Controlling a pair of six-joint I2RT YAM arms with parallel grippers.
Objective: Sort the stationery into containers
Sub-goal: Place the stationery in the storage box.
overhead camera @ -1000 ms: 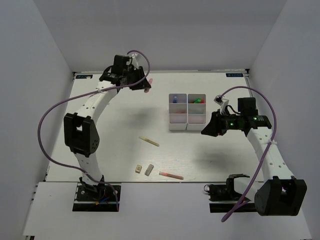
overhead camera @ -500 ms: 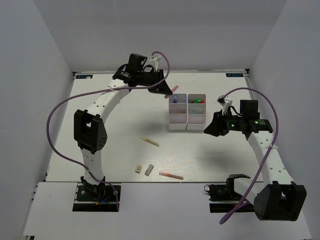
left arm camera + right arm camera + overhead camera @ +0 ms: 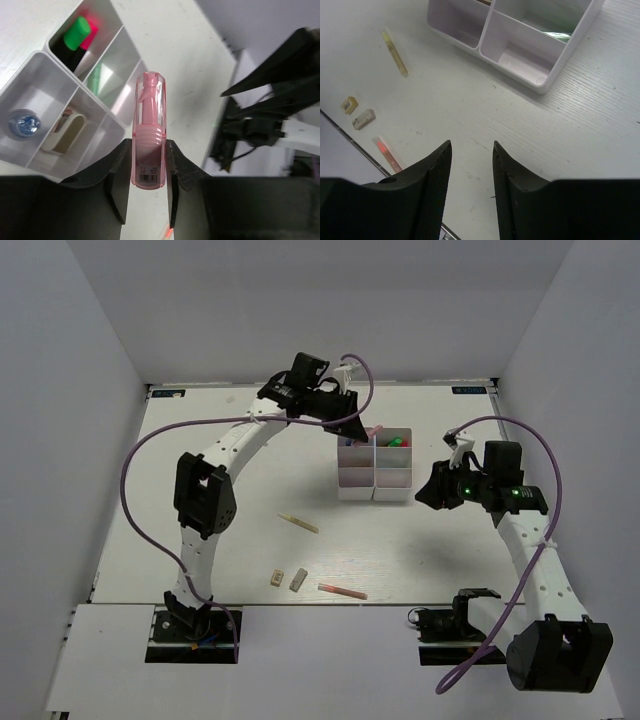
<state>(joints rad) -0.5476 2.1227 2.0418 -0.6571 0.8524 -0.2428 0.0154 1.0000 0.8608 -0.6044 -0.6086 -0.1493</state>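
My left gripper [image 3: 352, 426] is shut on a pastel pink marker [image 3: 149, 132], held above the back of the white six-compartment containers [image 3: 357, 492]. In the left wrist view the compartments [image 3: 107, 117] hold green- and pink-capped highlighters [image 3: 80, 32], a pale green marker [image 3: 97, 77], a blue-topped item [image 3: 24, 124] and a beige eraser [image 3: 65, 134]. My right gripper [image 3: 422, 495] hovers open and empty to the right of the containers [image 3: 485, 37]. On the table lie a yellow pen [image 3: 299, 523], two erasers [image 3: 277, 578] [image 3: 298, 580] and a pink pen [image 3: 342, 591].
White walls close in the table on the left, back and right. The right arm's base and cable [image 3: 470, 615] sit at the near right edge. The loose items lie between the two arm bases, near the front edge.
The left arm has swung right from the back left of the table to over the containers, carrying the pink marker. The right gripper has drifted slightly right.
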